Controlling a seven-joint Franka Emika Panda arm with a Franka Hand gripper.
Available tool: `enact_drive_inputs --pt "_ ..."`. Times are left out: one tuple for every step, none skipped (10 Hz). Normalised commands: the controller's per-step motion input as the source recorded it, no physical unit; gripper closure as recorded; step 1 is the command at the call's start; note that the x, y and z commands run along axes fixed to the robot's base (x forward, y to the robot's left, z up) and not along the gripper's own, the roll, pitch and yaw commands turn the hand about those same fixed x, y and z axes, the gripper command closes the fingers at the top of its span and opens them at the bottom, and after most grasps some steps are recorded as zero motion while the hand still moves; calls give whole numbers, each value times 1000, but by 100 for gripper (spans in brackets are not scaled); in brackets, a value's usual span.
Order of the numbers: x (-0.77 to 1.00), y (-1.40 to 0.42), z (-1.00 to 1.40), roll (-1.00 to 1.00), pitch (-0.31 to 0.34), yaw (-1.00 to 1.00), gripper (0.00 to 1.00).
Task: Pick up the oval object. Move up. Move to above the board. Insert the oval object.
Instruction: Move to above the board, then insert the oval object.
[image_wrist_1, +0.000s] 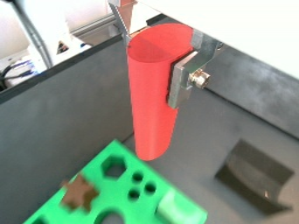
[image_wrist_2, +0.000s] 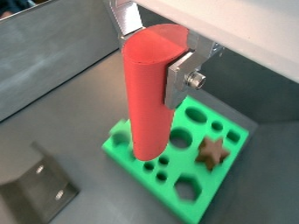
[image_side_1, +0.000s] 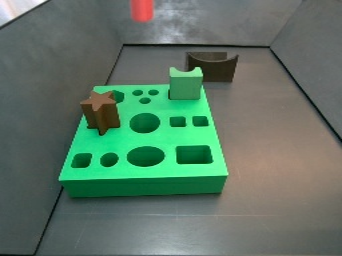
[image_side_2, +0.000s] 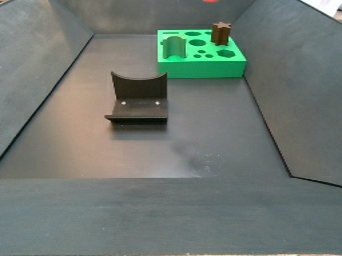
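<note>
Red and tall, the oval object (image_wrist_2: 149, 92) is pinched tight in the claw (image_wrist_2: 158, 66) high over the board (image_wrist_2: 176, 162), and it could miss its hole or jam if tilted.

Red oval object (image_wrist_1: 155, 96) in silver tool (image_wrist_1: 158, 61); bright green board (image_side_1: 147, 150); brown star block (image_side_1: 99, 109).

Even, bright light; soft shadows, slightly blurred wrist views.

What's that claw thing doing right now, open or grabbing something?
Tool: closed on the red oval object, held upright high above the green board.
</note>
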Motion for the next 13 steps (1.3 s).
enact_drive_inputs --pt "429 -1000 4 -2 121 4 100" --pt "445 -1000 10 1 124 7 100" --pt "409 -860 21 9 129 10 100" --pt "308 -594 23 23 133 10 100" --pt "213 -360 27 38 127 10 100" --pt "142 -221 26 44 95 10 100" --pt "0 -23 0 7 0 0 100" --pt "0 -14 0 26 0 0 100" --pt "0 -29 0 0 0 0 100" --pt "-91 -14 -66 0 -121 -771 100" --pt "0 0 -143 -46 -111 -1000 100" --pt "0 0 -143 -41 -101 -1000 100" --pt "0 0 -151 -50 -99 -1000 100"
